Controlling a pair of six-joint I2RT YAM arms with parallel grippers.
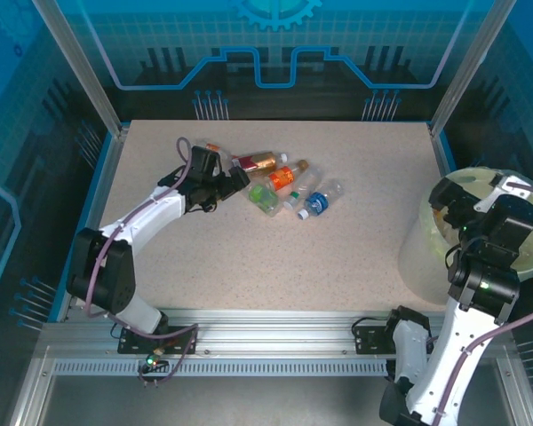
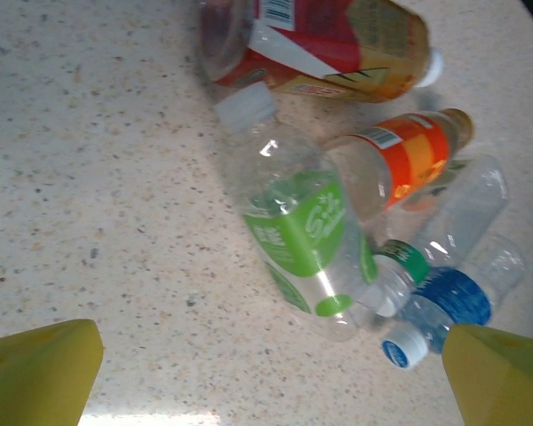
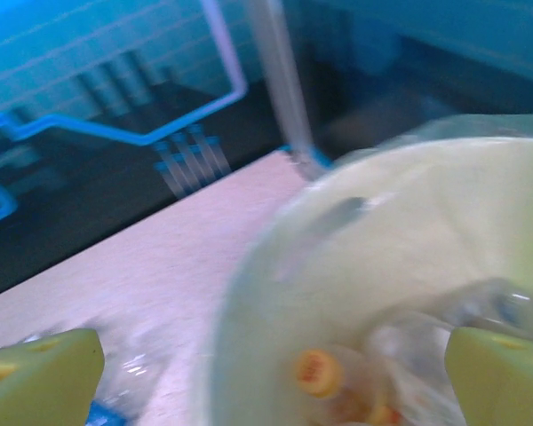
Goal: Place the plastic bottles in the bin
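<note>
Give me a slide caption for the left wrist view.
Open left gripper hovers over a cluster of bottles lying on the table.

The left arm (image 1: 147, 213) and right arm (image 1: 453, 359) have white links and black joint housings, with mauve cables (image 1: 184, 153) looping alongside. A small green light (image 1: 482, 286) glows on the right arm. The fingers (image 2: 40, 373) are yellow.

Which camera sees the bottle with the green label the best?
The left wrist camera. The green-label bottle lies close up there, white cap and label sharp. In the top view the bottle is just a small green spot among the other bottles. The right wrist camera points at the bin, blurred.
</note>
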